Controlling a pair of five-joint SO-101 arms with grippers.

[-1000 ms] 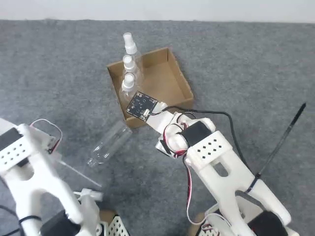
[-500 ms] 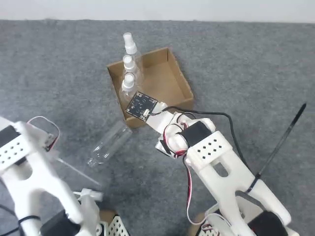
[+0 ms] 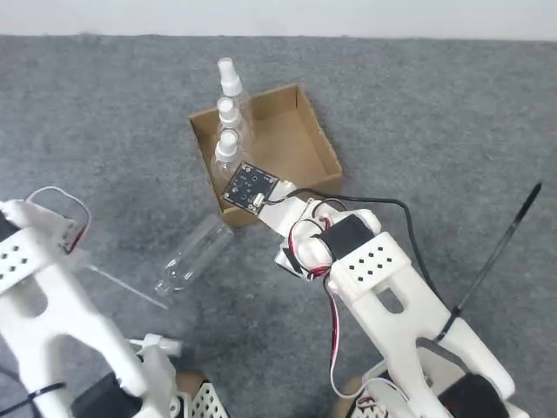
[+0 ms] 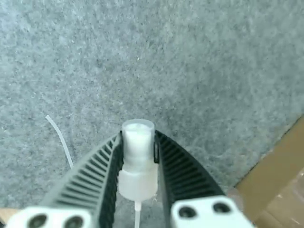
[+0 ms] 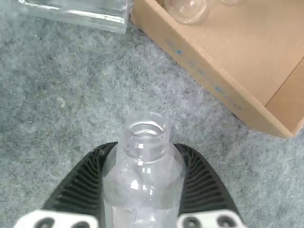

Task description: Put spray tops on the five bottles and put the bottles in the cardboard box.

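The left arm stands at 8 o'clock, and its left claw [image 4: 138, 138] pinches a spray top [image 4: 137, 164] above the worktop [image 3: 435, 104]. The right arm stretches from 5 o'clock. Its right claw [image 5: 144, 148] clamps an uncapped bottle [image 5: 142, 175] just beside the cardboard box [image 3: 305, 148] at 12 o'clock.

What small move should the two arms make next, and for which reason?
Probably the left gripper should carry its spray top toward the right gripper and line the tube up over the bottle held there. That bottle's neck is open, with no top on it, and in the high view the two arms are apart.
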